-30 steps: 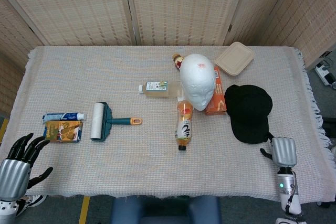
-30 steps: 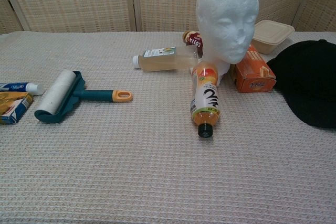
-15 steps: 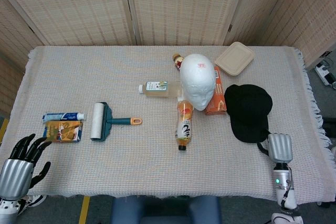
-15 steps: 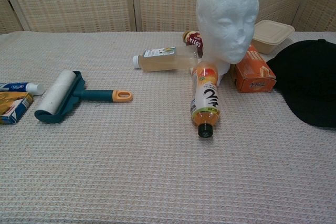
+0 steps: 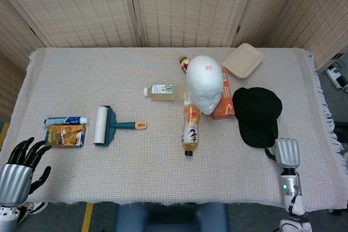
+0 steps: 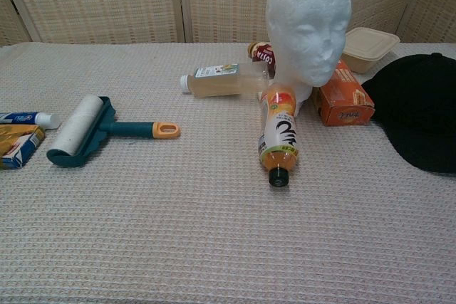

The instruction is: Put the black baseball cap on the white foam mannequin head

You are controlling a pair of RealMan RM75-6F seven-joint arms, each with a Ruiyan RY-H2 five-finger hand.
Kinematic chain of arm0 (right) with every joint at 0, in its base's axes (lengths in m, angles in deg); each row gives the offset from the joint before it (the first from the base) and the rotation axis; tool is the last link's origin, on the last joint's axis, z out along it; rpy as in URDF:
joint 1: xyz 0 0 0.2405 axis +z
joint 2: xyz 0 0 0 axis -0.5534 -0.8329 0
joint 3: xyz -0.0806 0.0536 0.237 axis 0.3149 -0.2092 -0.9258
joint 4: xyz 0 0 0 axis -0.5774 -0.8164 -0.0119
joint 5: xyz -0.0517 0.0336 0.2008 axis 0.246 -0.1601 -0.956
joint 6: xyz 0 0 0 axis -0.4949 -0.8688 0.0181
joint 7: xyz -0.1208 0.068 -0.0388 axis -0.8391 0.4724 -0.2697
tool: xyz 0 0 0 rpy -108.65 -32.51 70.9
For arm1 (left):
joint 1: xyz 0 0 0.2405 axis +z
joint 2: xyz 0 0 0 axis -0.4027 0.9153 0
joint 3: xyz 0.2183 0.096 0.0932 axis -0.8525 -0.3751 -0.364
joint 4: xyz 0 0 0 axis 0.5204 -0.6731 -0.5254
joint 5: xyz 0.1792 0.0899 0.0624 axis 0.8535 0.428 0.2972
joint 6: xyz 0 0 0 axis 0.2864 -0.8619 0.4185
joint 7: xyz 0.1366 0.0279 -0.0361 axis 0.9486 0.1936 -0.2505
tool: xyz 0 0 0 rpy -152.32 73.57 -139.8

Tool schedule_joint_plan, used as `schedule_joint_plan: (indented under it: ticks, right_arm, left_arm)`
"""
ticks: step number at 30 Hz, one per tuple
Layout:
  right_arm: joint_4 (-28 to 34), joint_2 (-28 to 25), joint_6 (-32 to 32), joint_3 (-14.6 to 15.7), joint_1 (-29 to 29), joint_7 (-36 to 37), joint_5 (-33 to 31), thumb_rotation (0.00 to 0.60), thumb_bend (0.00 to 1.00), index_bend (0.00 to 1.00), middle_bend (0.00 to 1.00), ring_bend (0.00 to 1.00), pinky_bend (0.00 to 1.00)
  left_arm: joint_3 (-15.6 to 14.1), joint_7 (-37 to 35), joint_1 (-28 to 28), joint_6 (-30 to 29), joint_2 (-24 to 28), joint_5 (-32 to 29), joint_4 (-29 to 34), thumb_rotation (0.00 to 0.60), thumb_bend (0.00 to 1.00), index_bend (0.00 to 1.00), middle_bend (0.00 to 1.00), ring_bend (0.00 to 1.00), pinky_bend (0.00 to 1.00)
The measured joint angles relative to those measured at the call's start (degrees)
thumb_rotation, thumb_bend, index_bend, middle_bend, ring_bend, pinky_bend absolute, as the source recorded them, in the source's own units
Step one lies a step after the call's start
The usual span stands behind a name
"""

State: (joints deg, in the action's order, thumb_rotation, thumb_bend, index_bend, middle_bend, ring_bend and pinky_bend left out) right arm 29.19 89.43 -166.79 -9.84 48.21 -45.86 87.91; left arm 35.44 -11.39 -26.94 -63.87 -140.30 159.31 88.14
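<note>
The black baseball cap (image 5: 256, 115) lies flat on the table's right side, brim toward me; the chest view shows the cap (image 6: 420, 112) at its right edge. The white foam mannequin head (image 5: 204, 83) stands upright left of it, its face toward me, and the head (image 6: 308, 23) rises tall in the chest view. My right hand (image 5: 286, 153) rests at the front edge, just right of the brim's tip, fingers stretched toward the cap and holding nothing. At the front left corner my left hand (image 5: 19, 169) is off the table with fingers spread. Neither hand appears in the chest view.
An orange drink bottle (image 5: 190, 129) lies in front of the head, with a clear bottle (image 5: 163, 92) to its left and an orange box (image 5: 224, 99) between head and cap. A lint roller (image 5: 106, 125), toothpaste (image 5: 65, 120), snack pack (image 5: 65, 135) and a beige lunch box (image 5: 242, 60) also lie about.
My right hand has moved forward and slightly left, up to the cap's brim. My left hand has shifted only a little. Nothing on the table has moved.
</note>
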Motion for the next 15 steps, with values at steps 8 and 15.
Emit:
schedule_joint_plan:
  ticks: [8,15]
  right_arm:
    - [-2.14,1.66,1.10,-0.98,1.89,0.45,-0.76,0.600,0.16,0.46,1.00,1.00,1.00]
    - [-3.40,2.59,1.05,-1.68,3.23,1.59,-1.17,0.600,0.25,0.46,1.00,1.00,1.00]
  left_arm:
    - [0.37,-0.52,-0.06,-0.31,-0.31,-0.30,-0.42,0.600,0.39,0.30,0.26,0.14,0.20]
    - [0.85,-1.19,0.02,-1.11,-0.61,-0.56,-0.66,0.600,0.39,0.30,0.26,0.14,0.20]
